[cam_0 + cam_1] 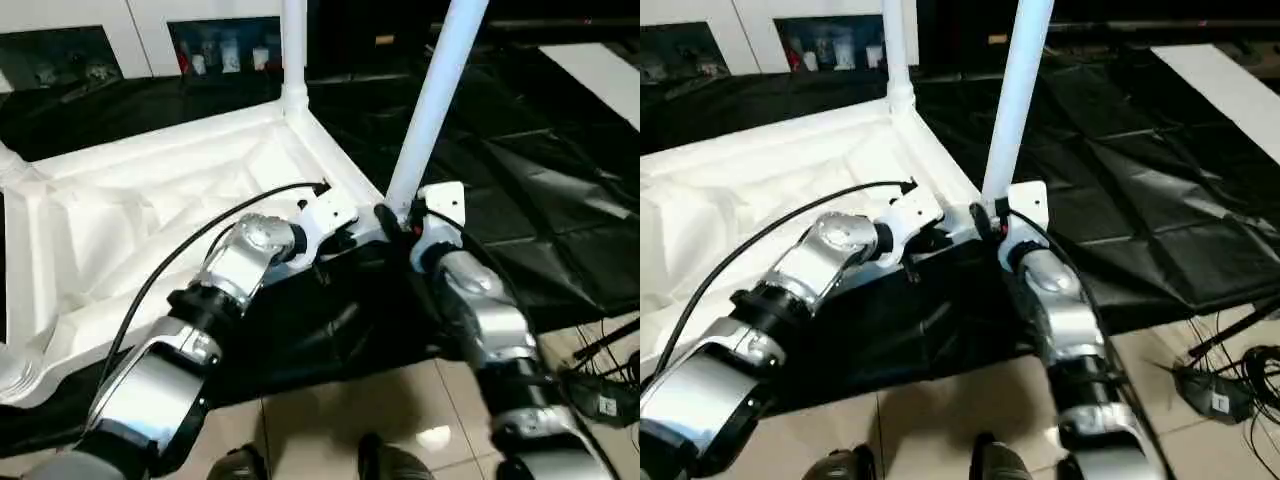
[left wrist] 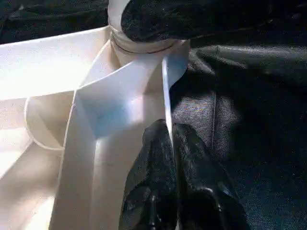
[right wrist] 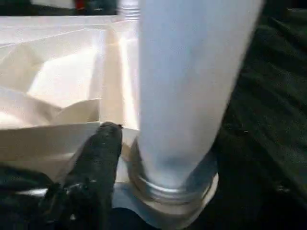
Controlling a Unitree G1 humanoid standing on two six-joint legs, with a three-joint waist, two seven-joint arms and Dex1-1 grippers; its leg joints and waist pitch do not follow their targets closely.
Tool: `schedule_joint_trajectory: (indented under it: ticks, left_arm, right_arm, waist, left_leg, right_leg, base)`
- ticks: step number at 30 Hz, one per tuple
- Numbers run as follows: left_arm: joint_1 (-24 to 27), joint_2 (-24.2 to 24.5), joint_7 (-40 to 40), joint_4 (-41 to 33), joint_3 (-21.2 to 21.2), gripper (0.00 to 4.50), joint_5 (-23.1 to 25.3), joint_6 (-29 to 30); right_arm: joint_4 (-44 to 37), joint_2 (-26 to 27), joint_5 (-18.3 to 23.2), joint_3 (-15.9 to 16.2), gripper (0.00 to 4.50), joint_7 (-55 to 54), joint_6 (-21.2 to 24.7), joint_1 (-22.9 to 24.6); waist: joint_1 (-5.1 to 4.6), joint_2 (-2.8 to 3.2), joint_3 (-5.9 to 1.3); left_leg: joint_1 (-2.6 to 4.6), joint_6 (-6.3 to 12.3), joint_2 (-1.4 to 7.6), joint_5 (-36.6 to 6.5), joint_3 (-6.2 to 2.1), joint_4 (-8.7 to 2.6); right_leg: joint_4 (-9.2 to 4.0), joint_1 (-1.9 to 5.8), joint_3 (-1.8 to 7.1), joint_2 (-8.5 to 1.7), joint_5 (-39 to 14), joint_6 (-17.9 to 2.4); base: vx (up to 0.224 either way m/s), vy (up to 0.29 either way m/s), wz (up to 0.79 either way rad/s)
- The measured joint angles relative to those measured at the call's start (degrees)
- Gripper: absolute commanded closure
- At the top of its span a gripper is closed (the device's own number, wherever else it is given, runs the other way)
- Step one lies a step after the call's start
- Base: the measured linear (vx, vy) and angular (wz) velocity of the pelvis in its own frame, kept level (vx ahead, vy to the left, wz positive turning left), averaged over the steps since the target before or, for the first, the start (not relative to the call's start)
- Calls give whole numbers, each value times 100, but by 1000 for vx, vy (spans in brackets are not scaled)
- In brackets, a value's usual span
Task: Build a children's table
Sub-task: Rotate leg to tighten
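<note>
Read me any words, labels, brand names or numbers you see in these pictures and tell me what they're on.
None can be read.
Table top: plain white ribs, no print.
Legs: plain white, no marking.
Small items on the back shelf: too small and blurred to read.
Tag among the floor cables: too small to read.

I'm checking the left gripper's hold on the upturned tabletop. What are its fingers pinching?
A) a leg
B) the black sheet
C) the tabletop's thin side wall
C: in the left wrist view the left gripper has its fingers closed on the tabletop's thin upright side wall.
</note>
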Motion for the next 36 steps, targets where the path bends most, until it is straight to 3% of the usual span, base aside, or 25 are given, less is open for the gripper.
schedule_joint_trajectory:
  ticks: [2, 4, 8, 12, 15, 29, 30, 36]
  left_arm:
    - [142, 122, -220, -277, -38, 450, -45, -68]
    - [242, 272, -427, -435, -38, 450, -107, -122]
    - [425, 543, -932, -866, -53, 450, -264, -114]
    - [719, 986, -1777, -1487, -88, 450, -545, -130]
    - [853, 1195, -2184, -1809, -194, 450, -607, -87]
    - [1016, 1327, -2538, -2178, -382, 450, -658, 95]
    - [1017, 1329, -2544, -2183, -382, 450, -658, 97]
    - [1029, 1336, -2560, -2207, -383, 450, -659, 121]
  right_arm:
    - [-467, -686, 9, 243, 129, 701, 195, 174]
    - [-637, -1079, -14, 278, 129, 1142, 271, 248]
    - [-933, -1474, 189, 388, 129, 2080, 345, 536]
    - [-1165, -1902, 542, 390, 129, 2907, 496, 738]
    - [-1471, -2155, 765, 550, 129, 3411, 653, 843]
    - [-1558, -2235, 837, 720, 129, 3968, 756, 853]
    - [-1558, -2235, 851, 720, 155, 3976, 774, 853]
    - [-1552, -2238, 885, 720, 182, 4027, 801, 854]
  waist:
    - [14, 5, 5]
    - [5, 5, 5]
    - [18, 7, 5]
    - [40, 14, 7]
    - [68, 30, 16]
    - [51, 29, 16]
    - [52, 29, 16]
    - [53, 29, 16]
  left_leg:
    - [-2, 0, 4, 0, 2, 0]
    - [5, -1, 13, 0, 9, 2]
    - [0, 3, 24, -4, 8, -4]
    - [-68, 45, 29, -12, 12, -6]
    - [-77, 77, 29, -32, 13, 18]
    - [-67, 66, 30, -27, 16, 78]
    - [-67, 66, 30, -27, 16, 77]
    - [-68, 67, 31, -26, 15, 81]
  right_leg:
    - [2, 2, 0, 0, 36, 15]
    - [22, 2, 3, 3, 72, 17]
    - [94, -32, -2, 4, 47, 52]
    - [162, -111, -14, 14, -11, -6]
    - [190, -122, -11, 10, -35, -38]
    - [193, -86, 18, -1, -27, -43]
    - [193, -87, 17, -1, -27, -43]
    - [196, -87, 17, 0, -27, -43]
  base:
    - [0, 0, 0]
    - [64, -13, 4]
    - [71, -22, 2]
    - [72, -20, 2]
    - [0, 0, 0]
    - [0, 0, 0]
    - [0, 0, 0]
    - [0, 0, 0]
